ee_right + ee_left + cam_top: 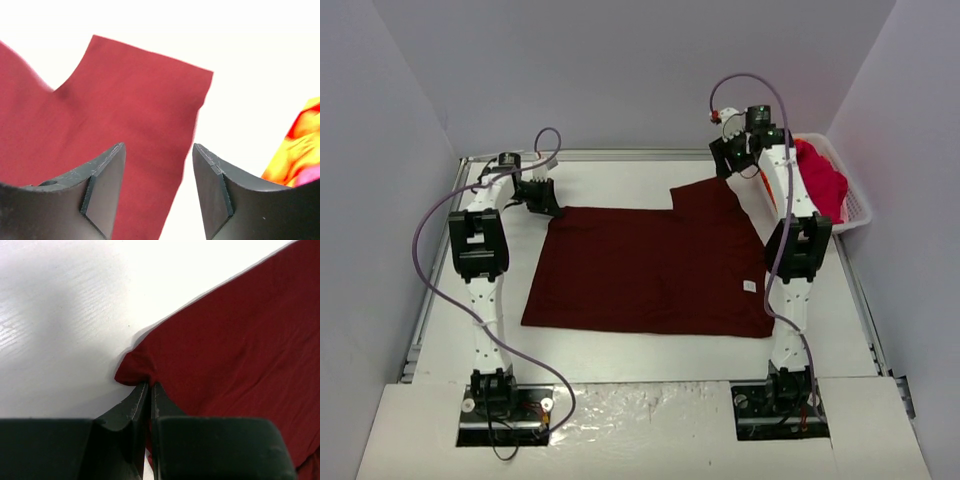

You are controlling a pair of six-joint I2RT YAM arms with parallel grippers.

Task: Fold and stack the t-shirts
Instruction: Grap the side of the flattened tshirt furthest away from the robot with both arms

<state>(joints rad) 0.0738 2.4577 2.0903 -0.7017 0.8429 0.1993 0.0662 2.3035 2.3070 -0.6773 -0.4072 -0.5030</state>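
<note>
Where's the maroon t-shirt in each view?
Top external: maroon t-shirt spread flat mid-table.
Left wrist: fills the right side; its corner pinched in the shut left gripper.
Right wrist: left and centre, sleeve beyond the open right gripper.
Shared landmark: the white table.

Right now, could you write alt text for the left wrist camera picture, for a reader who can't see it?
The left end effector has its two black fingers pinched shut on a bunched corner of a dark maroon t-shirt. The shirt spreads out to the right over a white table.
</note>
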